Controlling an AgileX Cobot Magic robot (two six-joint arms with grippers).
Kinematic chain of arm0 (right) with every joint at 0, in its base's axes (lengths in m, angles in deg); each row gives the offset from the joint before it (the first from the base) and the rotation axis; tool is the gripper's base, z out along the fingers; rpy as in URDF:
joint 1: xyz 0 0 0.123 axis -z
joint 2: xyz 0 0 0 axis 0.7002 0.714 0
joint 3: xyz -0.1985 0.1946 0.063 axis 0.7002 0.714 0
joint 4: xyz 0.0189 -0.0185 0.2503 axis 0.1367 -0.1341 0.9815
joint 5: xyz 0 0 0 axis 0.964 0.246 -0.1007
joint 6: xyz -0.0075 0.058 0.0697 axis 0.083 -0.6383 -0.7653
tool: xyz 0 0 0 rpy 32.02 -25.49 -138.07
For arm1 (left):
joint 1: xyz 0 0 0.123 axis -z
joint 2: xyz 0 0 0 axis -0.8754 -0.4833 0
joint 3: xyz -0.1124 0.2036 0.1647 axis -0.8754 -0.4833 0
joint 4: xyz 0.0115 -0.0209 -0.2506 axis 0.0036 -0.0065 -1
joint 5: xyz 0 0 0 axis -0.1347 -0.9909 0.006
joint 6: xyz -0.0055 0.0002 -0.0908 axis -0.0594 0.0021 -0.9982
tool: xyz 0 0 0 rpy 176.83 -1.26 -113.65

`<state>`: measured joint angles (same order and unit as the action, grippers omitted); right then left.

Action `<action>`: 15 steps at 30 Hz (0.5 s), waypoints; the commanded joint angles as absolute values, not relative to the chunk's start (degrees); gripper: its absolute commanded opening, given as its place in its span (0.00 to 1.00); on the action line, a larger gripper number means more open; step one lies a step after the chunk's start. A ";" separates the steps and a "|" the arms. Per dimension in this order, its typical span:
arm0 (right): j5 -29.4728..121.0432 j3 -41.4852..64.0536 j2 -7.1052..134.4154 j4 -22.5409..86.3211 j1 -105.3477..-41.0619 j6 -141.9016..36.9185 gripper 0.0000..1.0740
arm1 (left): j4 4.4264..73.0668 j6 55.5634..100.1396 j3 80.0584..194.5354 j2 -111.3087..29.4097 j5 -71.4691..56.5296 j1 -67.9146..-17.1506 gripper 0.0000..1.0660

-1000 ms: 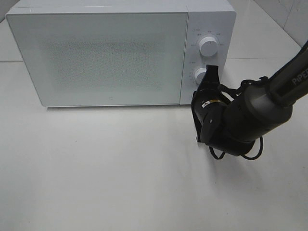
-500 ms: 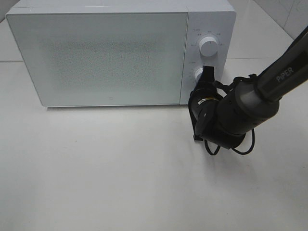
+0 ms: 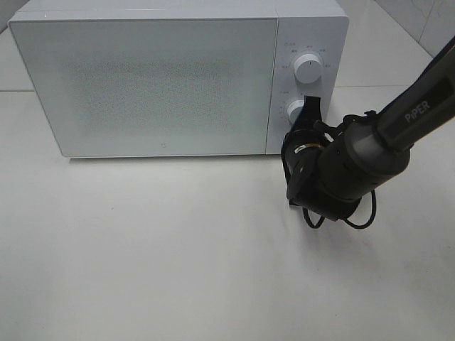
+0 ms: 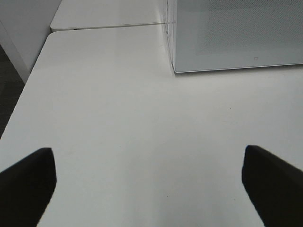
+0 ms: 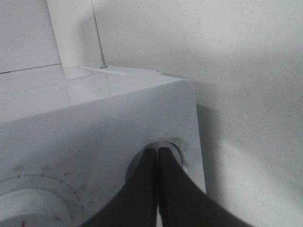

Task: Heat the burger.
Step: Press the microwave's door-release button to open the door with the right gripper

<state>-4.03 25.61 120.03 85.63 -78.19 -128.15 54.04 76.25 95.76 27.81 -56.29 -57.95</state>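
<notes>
The burger is out of view. The white microwave (image 3: pixel 142 78) stands at the back with its door closed; it also shows in the left wrist view (image 4: pixel 236 33). My right gripper (image 3: pixel 310 108) is at the microwave's lower knob (image 3: pixel 293 110). In the right wrist view its fingers (image 5: pixel 142 189) are pressed together, with the gripper (image 5: pixel 157 152) tip against that knob (image 5: pixel 179 145). My left gripper (image 4: pixel 147 189) is open and empty above bare table, left of the microwave's front corner, and does not show in the exterior view.
The upper knob (image 3: pixel 308 69) sits above the lower one on the control panel. The white table (image 3: pixel 178 249) spreads in front of the microwave. The table's left edge (image 4: pixel 28 90) shows in the left wrist view. A cable loop (image 3: pixel 355 217) hangs under the right wrist.
The right wrist has shifted a little left and closer to the microwave panel, with the gripper tip staying at the lower knob. The microwave door has stayed closed.
</notes>
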 commanded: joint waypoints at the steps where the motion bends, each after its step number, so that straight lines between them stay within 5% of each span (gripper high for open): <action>1: -8.39 23.26 120.61 83.28 -77.50 -127.52 0.00 | 53.93 76.25 95.59 29.01 -55.83 -58.17 0.94; 15: -17.90 19.94 123.76 83.91 -76.59 -127.12 0.00 | 53.93 76.25 95.59 29.01 -55.83 -58.17 0.94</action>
<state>-9.48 23.03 123.59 87.75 -78.99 -127.41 54.04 76.25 95.76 27.81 -56.29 -57.95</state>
